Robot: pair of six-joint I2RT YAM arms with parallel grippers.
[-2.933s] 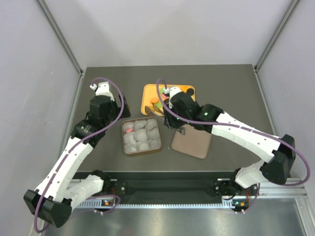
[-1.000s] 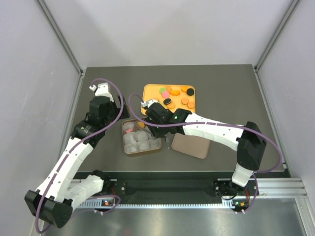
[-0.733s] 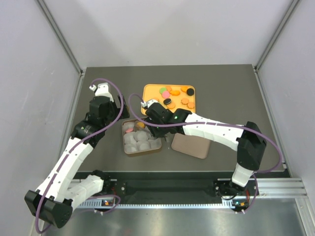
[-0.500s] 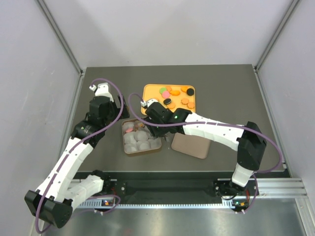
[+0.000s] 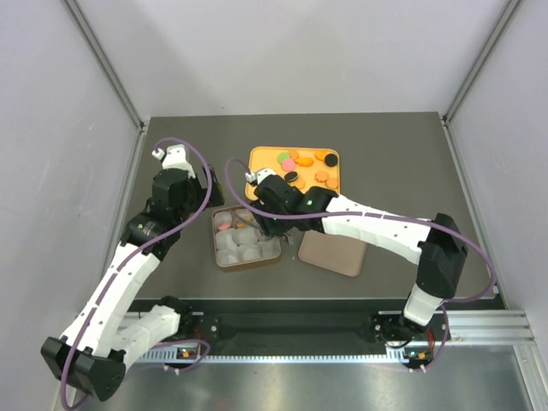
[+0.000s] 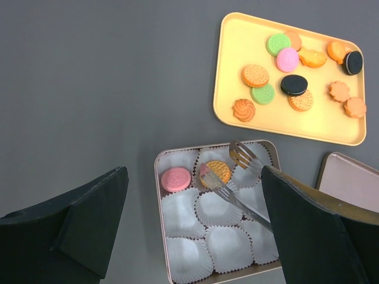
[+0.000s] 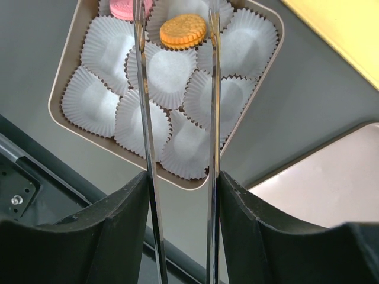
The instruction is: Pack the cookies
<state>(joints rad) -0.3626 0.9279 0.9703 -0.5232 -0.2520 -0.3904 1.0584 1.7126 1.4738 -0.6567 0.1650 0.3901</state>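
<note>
Nearly three seconds back we saw the right hand (image 7: 182, 189) over the tray (image 6: 237, 53), with the tongs (image 7: 144, 118) down among the cookies (image 6: 256, 76). It has since swung left, and the tongs now reach over the tin (image 6: 159, 177). The tray lies uncovered again. The tin held only the pink cookie (image 6: 176, 178) then; it has gained an orange cookie (image 7: 183, 31) in its back row, just beside the pink one. Over the last second the tongs have spread, and their tips stand either side of the orange cookie. The left arm (image 5: 128, 265) has drifted slightly left.
</note>
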